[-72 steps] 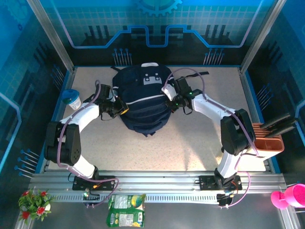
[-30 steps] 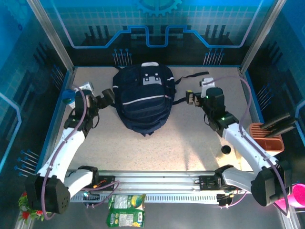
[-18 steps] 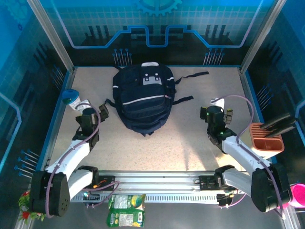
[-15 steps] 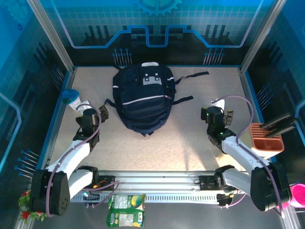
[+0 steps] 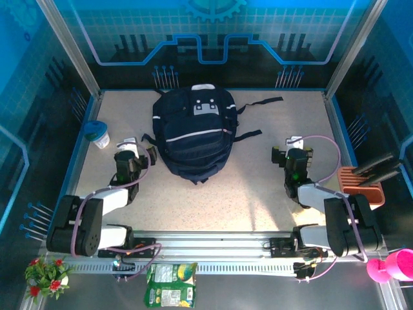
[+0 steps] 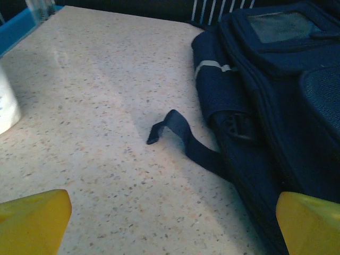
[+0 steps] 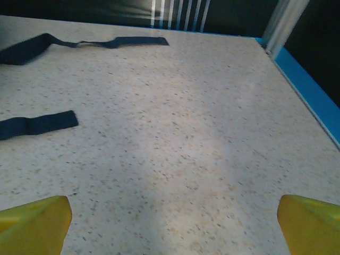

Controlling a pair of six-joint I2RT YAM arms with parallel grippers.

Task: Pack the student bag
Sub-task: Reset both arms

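Observation:
The student bag (image 5: 193, 132), dark navy with a thin white stripe and a white patch near its top, lies flat at the back middle of the table. In the left wrist view its side (image 6: 276, 106) sits at the right, with a loose strap (image 6: 183, 135) curling onto the table. My left gripper (image 5: 139, 155) rests low just left of the bag, open and empty (image 6: 172, 223). My right gripper (image 5: 292, 150) stands well right of the bag, open over bare table (image 7: 172, 223). Two bag straps (image 7: 37, 124) (image 7: 79, 42) lie ahead of it on the left.
A white cup with a blue lid (image 5: 97, 134) stands at the table's left edge, also in the left wrist view (image 6: 8, 106). An orange holder (image 5: 363, 194) sits past the right edge. A raised blue rim (image 7: 308, 90) borders the table.
Both arms have drawn back from the bag's sides toward the near edge and folded low. Both grippers stayed open. The bag lies unmoved.

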